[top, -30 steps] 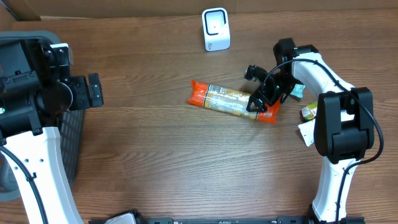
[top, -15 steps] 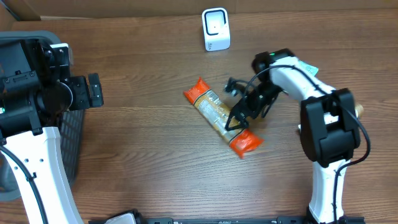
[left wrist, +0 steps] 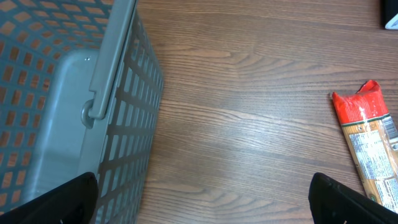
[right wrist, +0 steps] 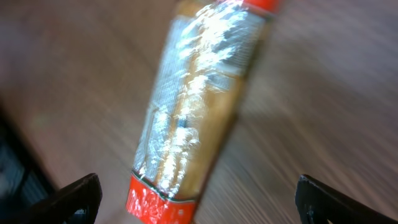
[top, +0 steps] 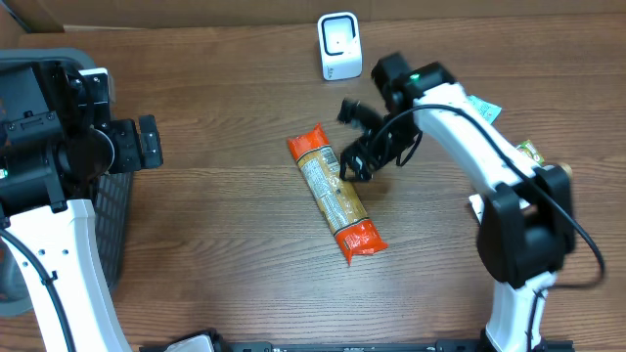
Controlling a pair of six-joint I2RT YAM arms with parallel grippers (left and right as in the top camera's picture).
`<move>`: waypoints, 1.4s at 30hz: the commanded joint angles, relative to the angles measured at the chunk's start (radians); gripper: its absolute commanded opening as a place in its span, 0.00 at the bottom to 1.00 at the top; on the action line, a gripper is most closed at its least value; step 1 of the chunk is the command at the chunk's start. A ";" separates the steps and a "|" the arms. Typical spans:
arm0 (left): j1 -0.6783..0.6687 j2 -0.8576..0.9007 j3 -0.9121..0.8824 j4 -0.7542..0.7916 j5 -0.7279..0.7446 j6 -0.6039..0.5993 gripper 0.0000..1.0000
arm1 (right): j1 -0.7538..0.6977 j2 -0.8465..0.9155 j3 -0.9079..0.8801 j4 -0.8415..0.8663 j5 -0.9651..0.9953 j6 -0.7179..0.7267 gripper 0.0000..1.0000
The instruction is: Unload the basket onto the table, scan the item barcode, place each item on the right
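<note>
Starting at the left, a gray basket [top: 110, 227] is seen, and the left gripper [top: 147, 142] is held beside it, jaws wide apart and empty, likely parked out of the way. The orange packet [top: 335, 194] is laid flat on the table [top: 215, 279] near the middle, apart from the white scanner [top: 339, 45] at the back. The right gripper [top: 350, 137] is held just beside the packet's top end, spread wide with nothing grasped, likely so a fresh grab can be made.
</note>
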 commanded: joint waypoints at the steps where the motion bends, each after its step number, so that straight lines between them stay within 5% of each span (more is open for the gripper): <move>1: -0.002 0.000 0.008 0.000 -0.003 0.016 0.99 | -0.002 -0.127 0.033 0.013 0.308 0.351 1.00; 5: -0.002 0.000 0.008 0.000 -0.003 0.016 1.00 | 0.000 -0.148 0.031 -0.034 0.434 0.490 1.00; 22: -0.002 0.000 0.008 0.000 -0.003 0.016 1.00 | 0.123 -0.147 -0.173 0.115 0.583 0.534 1.00; 33: -0.002 0.000 0.008 0.000 -0.003 0.016 1.00 | 0.145 -0.134 -0.272 0.192 0.216 0.450 1.00; 42: -0.002 0.000 0.008 0.000 -0.003 0.016 0.99 | 0.145 -0.132 -0.472 0.327 0.183 0.402 0.99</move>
